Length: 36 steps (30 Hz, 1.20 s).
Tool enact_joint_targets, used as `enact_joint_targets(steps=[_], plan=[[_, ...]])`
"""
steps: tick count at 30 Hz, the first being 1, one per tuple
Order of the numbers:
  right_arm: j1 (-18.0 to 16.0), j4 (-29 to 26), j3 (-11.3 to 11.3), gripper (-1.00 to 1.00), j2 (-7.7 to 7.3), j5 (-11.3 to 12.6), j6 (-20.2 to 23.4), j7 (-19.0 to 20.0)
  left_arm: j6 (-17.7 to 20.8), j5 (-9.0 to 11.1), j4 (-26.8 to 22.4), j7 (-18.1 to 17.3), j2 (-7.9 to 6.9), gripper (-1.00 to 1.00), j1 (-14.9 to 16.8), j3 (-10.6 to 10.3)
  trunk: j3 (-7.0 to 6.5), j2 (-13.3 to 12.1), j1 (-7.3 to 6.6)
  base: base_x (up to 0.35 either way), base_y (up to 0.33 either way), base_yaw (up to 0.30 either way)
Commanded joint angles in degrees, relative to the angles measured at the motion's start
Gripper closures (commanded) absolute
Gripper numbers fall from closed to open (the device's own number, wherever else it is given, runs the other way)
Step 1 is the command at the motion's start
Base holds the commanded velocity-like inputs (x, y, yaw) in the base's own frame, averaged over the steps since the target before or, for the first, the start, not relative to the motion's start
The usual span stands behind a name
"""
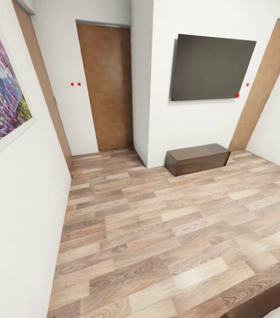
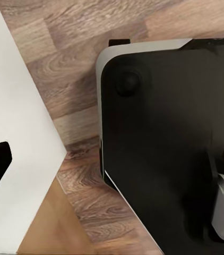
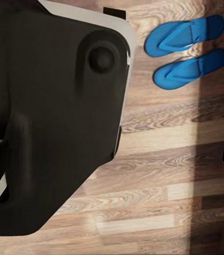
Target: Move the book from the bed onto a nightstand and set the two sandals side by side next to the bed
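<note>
While the robot faces the wall, the lavender picture (image 1: pixel 1 84) hangs at left, then a brown door (image 1: pixel 107 86), a dark screen (image 1: pixel 213 67) above a long low cabinet (image 1: pixel 197 159), and a dark bed edge (image 1: pixel 268 302) at lower right. Two blue sandals (image 3: pixel 189 50) lie near each other on the planks beside the robot's black base (image 3: pixel 53 122). Book and nightstand: I can't place them. Either gripper's opening I cannot tell. It should probably turn gently toward the bed, using the wide bare floor (image 1: pixel 166 238) and minding the left wall.
</note>
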<state>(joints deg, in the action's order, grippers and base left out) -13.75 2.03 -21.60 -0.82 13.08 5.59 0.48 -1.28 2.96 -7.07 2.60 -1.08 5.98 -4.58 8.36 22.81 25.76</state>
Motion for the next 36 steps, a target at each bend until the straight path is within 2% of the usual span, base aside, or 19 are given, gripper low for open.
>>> enact_joint_targets(steps=[1, 36], plan=[[-0.05, 0.03, -0.50, -1.00, 0.01, 0.55, 0.12, 0.05, -0.13, 0.35, 0.04, 0.22, -0.02, -1.00, 0.06, -0.47, 0.14, 0.11, 0.03, 0.000, 0.000, 0.249], [-0.05, 0.08, -0.46, -1.00, -0.21, 0.54, 0.12, 0.05, -0.17, 0.11, 0.04, 0.12, 0.12, -1.00, 0.08, -0.68, 1.23, 0.11, 0.03, 0.001, 0.000, 0.240]])
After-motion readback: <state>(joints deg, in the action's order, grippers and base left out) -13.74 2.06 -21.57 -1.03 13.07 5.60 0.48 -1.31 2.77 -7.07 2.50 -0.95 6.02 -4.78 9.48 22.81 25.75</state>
